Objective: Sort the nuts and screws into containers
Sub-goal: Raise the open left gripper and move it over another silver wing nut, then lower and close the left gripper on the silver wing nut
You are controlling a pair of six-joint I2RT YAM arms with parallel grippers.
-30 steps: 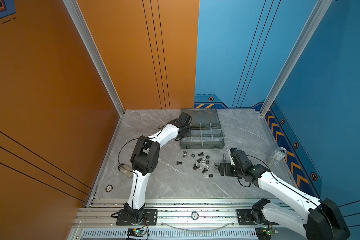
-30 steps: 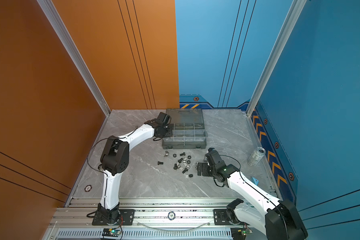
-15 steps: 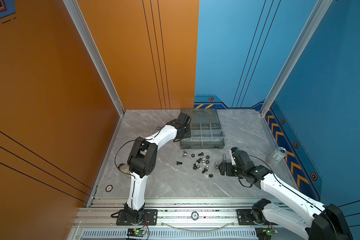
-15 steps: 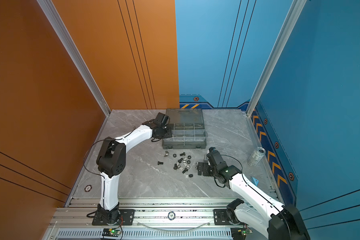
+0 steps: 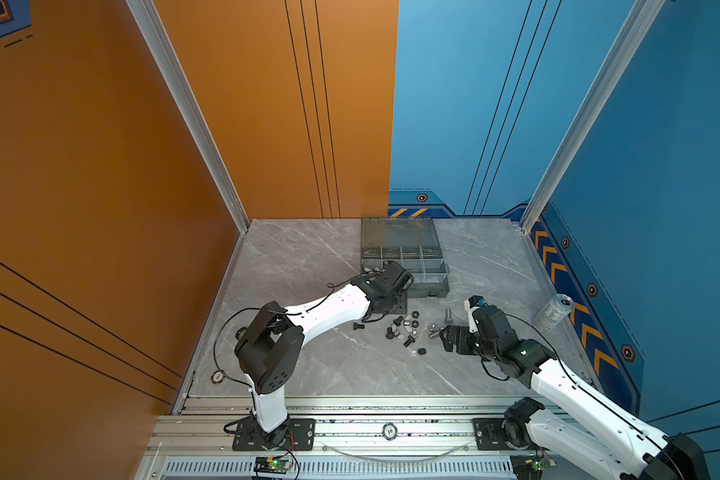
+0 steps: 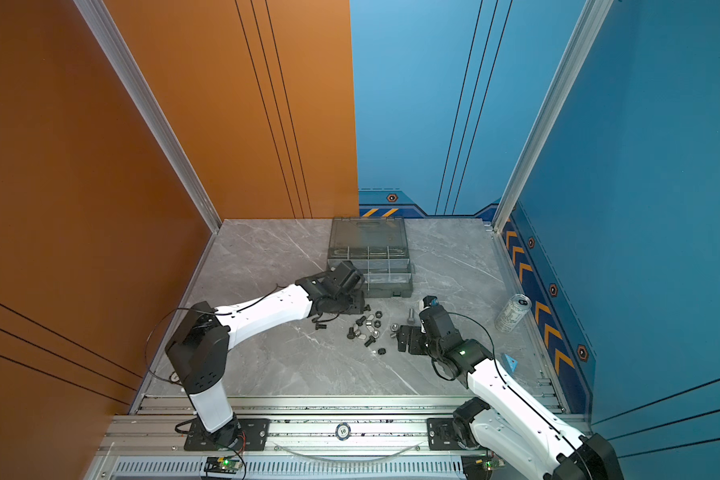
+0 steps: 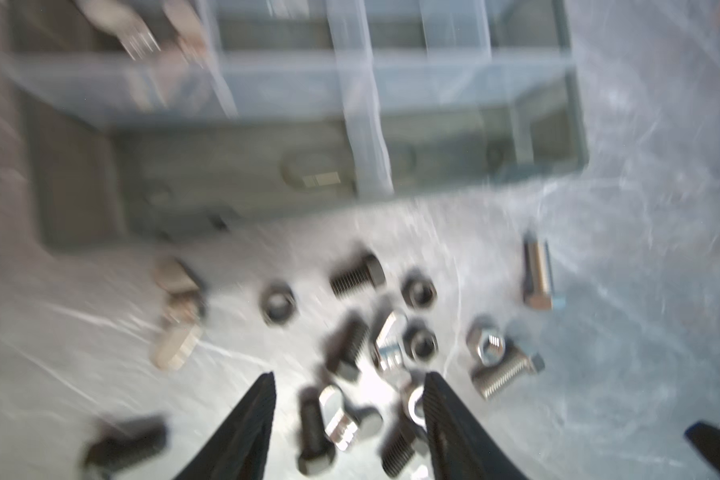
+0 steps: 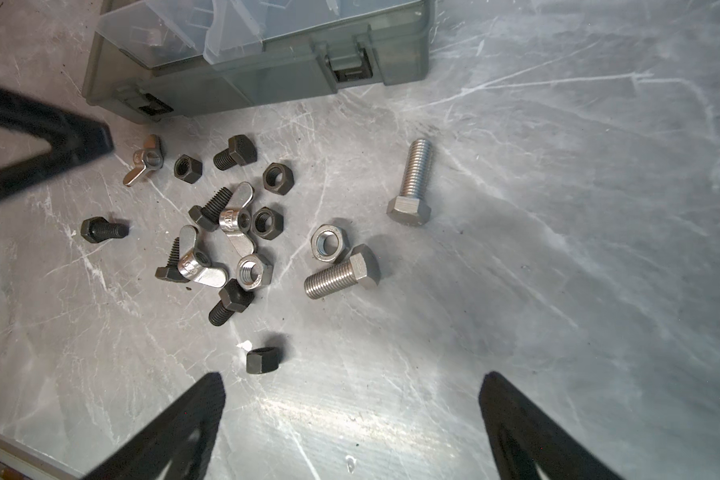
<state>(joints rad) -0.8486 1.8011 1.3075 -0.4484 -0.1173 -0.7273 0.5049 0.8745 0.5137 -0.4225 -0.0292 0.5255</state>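
A: What is hard to make out?
B: The left wrist view is blurred; the containers' (image 8: pixel 275 75) contents cannot be told.
A: And the rest?
B: The left end effector (image 7: pixel 350 390) and right end effector (image 8: pixel 352 378) are held apart; screws (image 8: pixel 412 183) and nuts (image 8: pixel 278 176) are scattered mid-bench (image 8: pixel 558 291).

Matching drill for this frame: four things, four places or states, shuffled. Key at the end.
1 organizer box
2 drink can
3 poker chip
4 right gripper

a on the front rail
b jaws apart, holding nothing
c standing by the chevron wall
d lid open

Pairs: 1-d, 2-c, 3-a, 4-b
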